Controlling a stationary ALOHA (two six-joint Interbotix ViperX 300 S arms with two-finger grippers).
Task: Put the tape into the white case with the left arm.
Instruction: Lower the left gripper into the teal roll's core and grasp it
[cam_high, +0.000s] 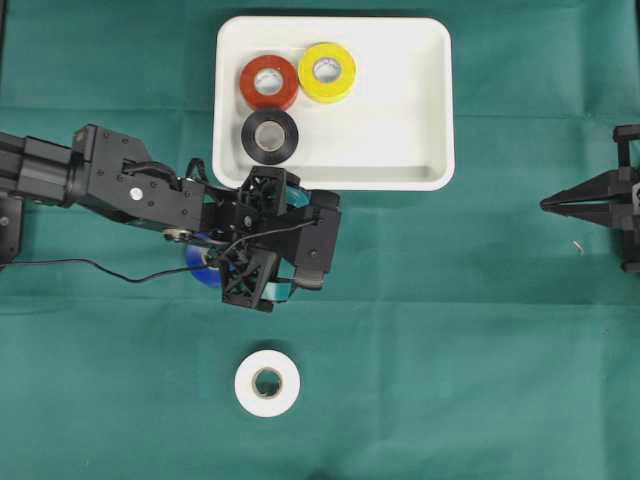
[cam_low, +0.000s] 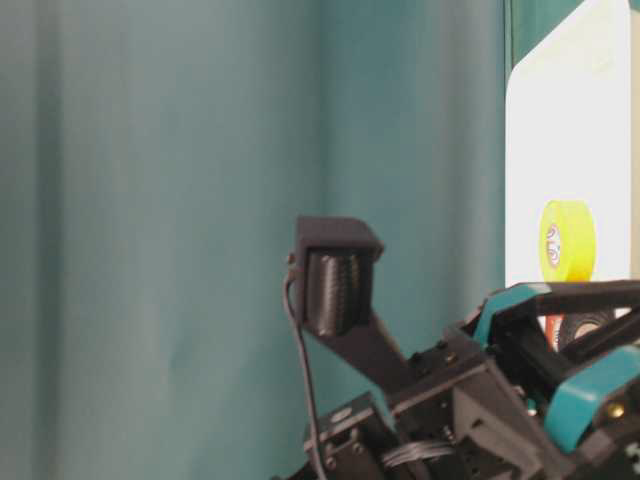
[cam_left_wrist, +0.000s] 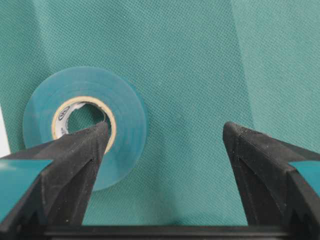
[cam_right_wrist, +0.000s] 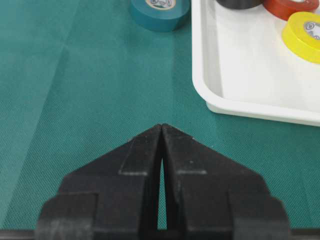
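Blue tape (cam_left_wrist: 85, 127) flat on the green worktop (cam_high: 480, 350), just near of the white case (cam_high: 430, 110). Left hand (cam_left_wrist: 165, 135) spread wide above it, one finger (cam_left_wrist: 82, 150) over the hole, ready to pinch. Right hand (cam_right_wrist: 161, 132) pressed together, far right, out of the way.

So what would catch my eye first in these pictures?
Probably the wide white plastic tray at the top, with red, yellow and black tape rolls inside. Just below it, the black left arm's open teal-banded claw hovers over a blue tape roll; a white roll lies alone nearer the bottom.
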